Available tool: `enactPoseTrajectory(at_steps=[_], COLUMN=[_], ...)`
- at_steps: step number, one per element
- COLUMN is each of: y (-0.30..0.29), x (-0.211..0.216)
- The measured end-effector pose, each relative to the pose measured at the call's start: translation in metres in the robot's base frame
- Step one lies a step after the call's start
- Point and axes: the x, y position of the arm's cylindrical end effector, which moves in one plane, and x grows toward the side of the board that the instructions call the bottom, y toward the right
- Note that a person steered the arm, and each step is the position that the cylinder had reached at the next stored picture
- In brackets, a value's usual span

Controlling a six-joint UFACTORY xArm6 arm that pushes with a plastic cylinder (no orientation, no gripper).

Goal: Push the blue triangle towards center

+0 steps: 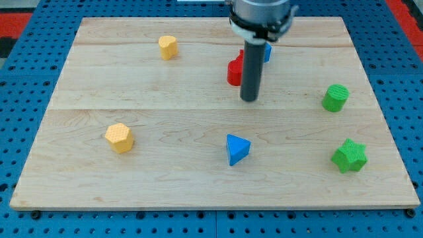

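Observation:
The blue triangle (pixel 236 149) lies on the wooden board (pixel 165 125), below the middle, a little right of centre. My tip (pixel 249 99) is at the end of the dark rod, near the board's middle, above the blue triangle in the view and apart from it. A red block (pixel 234 70) sits just left of the rod, partly hidden by it. A small blue block (pixel 267 52) shows behind the rod at its right.
A yellow block (pixel 168 47) sits at the view's top left. A yellow hexagonal block (pixel 119 137) lies at the lower left. A green cylinder (pixel 335 98) stands at the right. A green star (pixel 348 156) lies at the lower right.

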Motion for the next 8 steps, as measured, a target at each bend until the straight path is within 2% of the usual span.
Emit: enactPoseTrajectory(at_steps=[1, 2, 3, 5, 7, 8], y=[0.013, 0.021, 0.017, -0.059, -0.114, -0.12], x=[0.062, 0.101, 0.123, 0.065, 0.065, 0.042])
